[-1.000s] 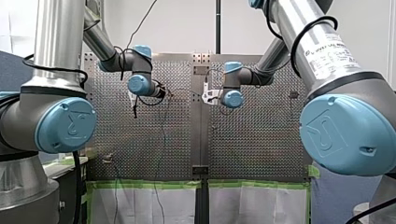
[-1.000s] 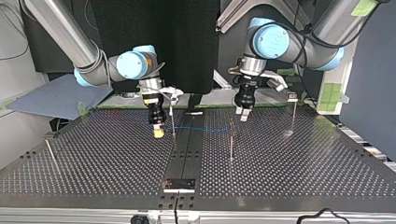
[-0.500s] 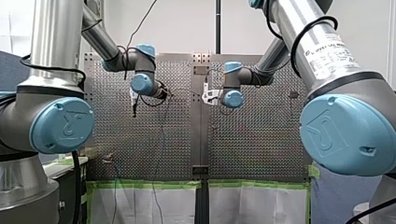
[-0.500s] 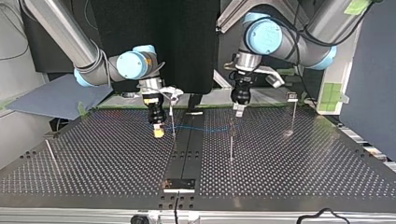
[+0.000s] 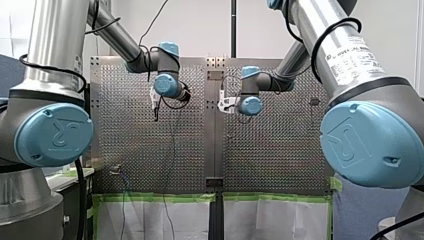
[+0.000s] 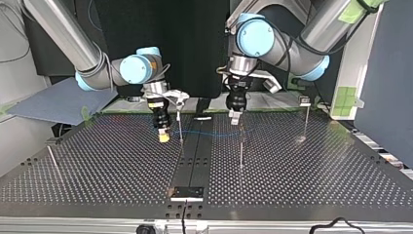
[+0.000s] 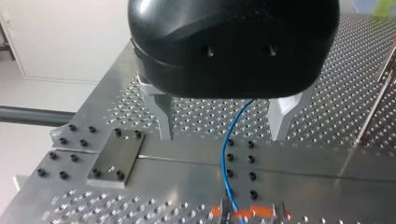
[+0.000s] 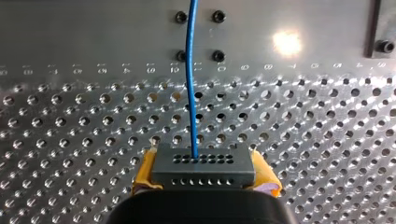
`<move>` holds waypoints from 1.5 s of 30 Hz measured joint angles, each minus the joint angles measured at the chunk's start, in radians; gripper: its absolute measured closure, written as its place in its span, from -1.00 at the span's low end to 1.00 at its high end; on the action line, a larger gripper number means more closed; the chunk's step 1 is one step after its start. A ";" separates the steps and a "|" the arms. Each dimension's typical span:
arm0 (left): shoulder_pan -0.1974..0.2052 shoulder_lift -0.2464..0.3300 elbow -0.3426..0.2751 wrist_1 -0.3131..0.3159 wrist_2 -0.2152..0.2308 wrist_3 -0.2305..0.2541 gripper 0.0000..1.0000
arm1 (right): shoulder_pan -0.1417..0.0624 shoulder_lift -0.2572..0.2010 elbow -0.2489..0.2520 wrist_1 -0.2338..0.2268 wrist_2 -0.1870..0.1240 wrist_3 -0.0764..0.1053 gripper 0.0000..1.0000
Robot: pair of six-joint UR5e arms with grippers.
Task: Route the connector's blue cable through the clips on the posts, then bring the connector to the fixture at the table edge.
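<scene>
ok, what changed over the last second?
My left tool moved toward the top view's left, closer to my right tool. It is open above the blue cable and holds nothing. Unchanged: my right tool stays in place, shut on the connector.

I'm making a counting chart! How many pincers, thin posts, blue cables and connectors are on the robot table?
pincers: 2 (my left pincer, my right pincer)
thin posts: 4
blue cable: 1
connector: 1
total: 8
</scene>
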 joint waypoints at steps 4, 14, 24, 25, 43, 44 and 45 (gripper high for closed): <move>-0.037 -0.025 0.023 -0.004 -0.037 -0.001 -0.97 | -0.004 0.001 0.000 0.005 -0.002 -0.009 1.00; -0.131 -0.032 0.072 -0.038 -0.131 -0.002 -0.97 | -0.010 0.003 0.001 0.005 -0.012 -0.018 1.00; -0.168 -0.057 0.124 -0.066 -0.221 0.007 -0.97 | -0.011 0.006 0.001 0.007 -0.018 -0.019 1.00; -0.169 -0.062 0.130 -0.070 -0.228 0.011 -0.97 | -0.011 0.006 0.000 0.007 -0.018 -0.019 1.00; -0.174 -0.188 0.270 -0.132 -0.378 0.029 -0.97 | -0.011 0.010 0.001 0.005 -0.028 -0.020 1.00; -0.174 -0.196 0.279 -0.135 -0.388 0.030 -0.97 | -0.011 0.010 0.001 0.004 -0.028 -0.020 1.00; -0.173 -0.201 0.285 -0.135 -0.396 0.031 -0.97 | -0.012 0.010 0.001 0.004 -0.029 -0.020 1.00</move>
